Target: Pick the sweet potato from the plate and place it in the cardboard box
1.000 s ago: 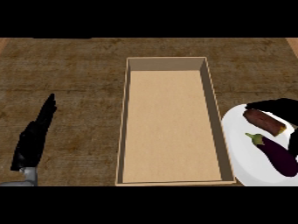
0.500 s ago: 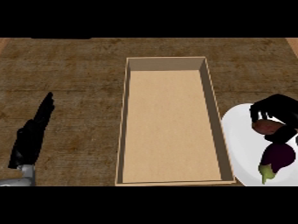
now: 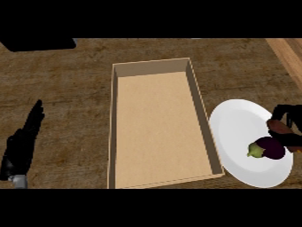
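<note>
Right now the right hand (image 3: pixel 296 126) sits over the right rim of the white plate (image 3: pixel 238 133), fingers curled round the sweet potato (image 3: pixel 279 127), a reddish-brown piece showing just left of the dark fingers. So the sweet potato is in the grasp, over the plate's right part; whether it rests on the plate or has cleared it cannot be told from straight above.

An eggplant (image 3: pixel 268 148), dark purple with a green stem end, lies on the plate touching or just near the held piece, on its near side.

Step in hand, as judged: lift out of the plate, then carry left to the cardboard box (image 3: pixel 158 124).
- Raise straight up first, so the eggplant is not dragged or rolled off the plate.
- Clear the box's right wall, which stands just beside the plate's left rim.
- Let go only once the sweet potato is over the box floor, low down.

The left hand (image 3: pixel 22 146) rests at the left of the worktop (image 3: pixel 61 88), fingers straight and pointing far, well apart from the box, holding nothing.

Hard to make out:
- Most of the sweet potato is hidden by the fingers; its full length is unknown.
- The right forearm is cut off at the right edge.
- A dark shape at the far left corner cannot be identified.
</note>
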Tool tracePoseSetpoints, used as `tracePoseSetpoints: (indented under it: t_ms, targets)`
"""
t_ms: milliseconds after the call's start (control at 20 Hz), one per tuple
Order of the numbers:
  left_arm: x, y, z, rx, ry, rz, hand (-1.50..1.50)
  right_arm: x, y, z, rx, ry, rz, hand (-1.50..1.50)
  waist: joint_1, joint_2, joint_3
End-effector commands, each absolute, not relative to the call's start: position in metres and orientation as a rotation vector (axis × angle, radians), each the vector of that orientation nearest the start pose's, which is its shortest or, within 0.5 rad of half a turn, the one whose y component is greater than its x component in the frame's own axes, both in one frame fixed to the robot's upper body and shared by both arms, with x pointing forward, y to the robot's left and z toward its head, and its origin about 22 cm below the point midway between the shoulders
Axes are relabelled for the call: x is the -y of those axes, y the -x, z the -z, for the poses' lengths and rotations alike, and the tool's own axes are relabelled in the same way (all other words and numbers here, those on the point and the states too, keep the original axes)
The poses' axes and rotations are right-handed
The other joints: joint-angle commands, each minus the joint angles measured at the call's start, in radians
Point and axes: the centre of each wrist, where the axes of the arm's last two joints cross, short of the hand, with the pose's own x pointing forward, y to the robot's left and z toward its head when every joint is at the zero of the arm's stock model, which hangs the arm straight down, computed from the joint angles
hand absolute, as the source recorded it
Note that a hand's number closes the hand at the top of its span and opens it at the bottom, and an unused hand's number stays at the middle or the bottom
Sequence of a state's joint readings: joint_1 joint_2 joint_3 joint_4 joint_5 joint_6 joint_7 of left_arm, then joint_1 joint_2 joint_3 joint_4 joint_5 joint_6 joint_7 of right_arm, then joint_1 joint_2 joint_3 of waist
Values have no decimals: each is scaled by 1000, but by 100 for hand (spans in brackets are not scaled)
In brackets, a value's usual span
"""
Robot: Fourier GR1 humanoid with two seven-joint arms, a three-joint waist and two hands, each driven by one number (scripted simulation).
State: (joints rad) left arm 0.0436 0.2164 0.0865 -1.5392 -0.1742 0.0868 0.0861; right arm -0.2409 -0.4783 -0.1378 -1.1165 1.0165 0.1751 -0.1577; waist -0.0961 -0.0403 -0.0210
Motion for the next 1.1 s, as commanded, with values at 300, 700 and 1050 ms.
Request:
tracePoseSetpoints:
  t_ms: [300, 700, 1050]
  targets:
    - [-319, -215, 4, 1366, -499, 96, 0, 348, -232, -19, 867, 1248, -728, 150, -57, -6, 7]
    - [-310, -217, -3, 1389, -447, 142, 0, 235, -208, -107, 1390, 1135, -413, 150, 20, 7, 15]
    - [-301, -233, -9, 1432, -392, 175, 0, 176, -136, -170, 1503, 1098, -378, 150, 72, 30, 18]
